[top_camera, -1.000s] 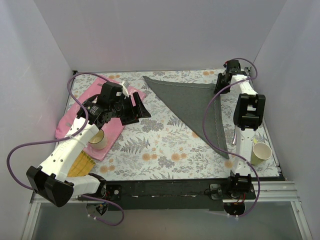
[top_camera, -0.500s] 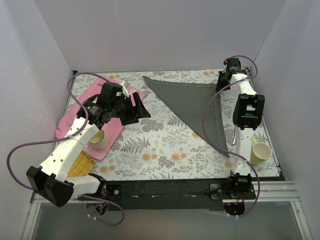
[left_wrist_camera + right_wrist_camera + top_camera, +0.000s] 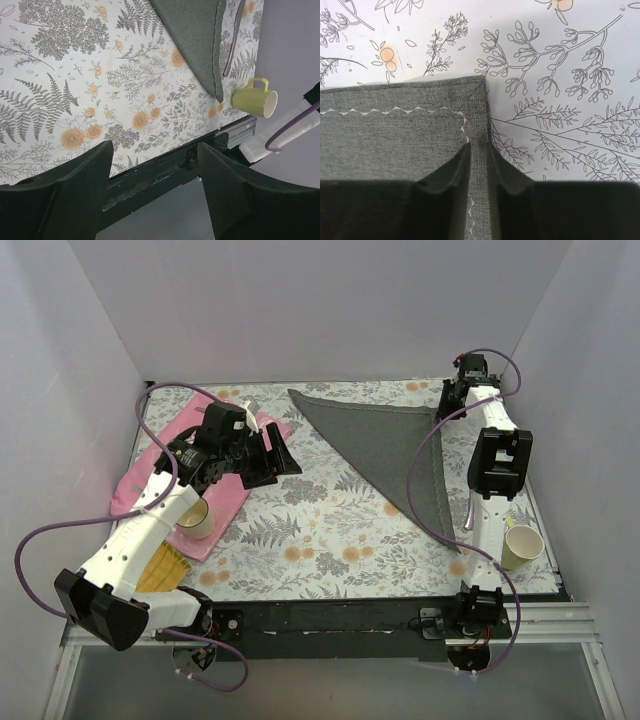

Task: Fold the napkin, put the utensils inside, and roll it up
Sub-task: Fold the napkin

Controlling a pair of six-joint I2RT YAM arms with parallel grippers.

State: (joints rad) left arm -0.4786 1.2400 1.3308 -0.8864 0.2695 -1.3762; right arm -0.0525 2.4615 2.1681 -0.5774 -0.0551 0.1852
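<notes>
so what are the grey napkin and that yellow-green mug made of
napkin: woven cloth, matte charcoal, with a visible weave and a pale zigzag-stitched hem. mug: smooth, pale yellow-green, slight sheen; ceramic or plastic, cannot tell which.

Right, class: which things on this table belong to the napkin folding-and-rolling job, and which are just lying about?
For the job: napkin, knife, right claw just above the napkin's far corner.
Just lying about: pink placemat, left cup, right cup, yellow slatted mat.
</notes>
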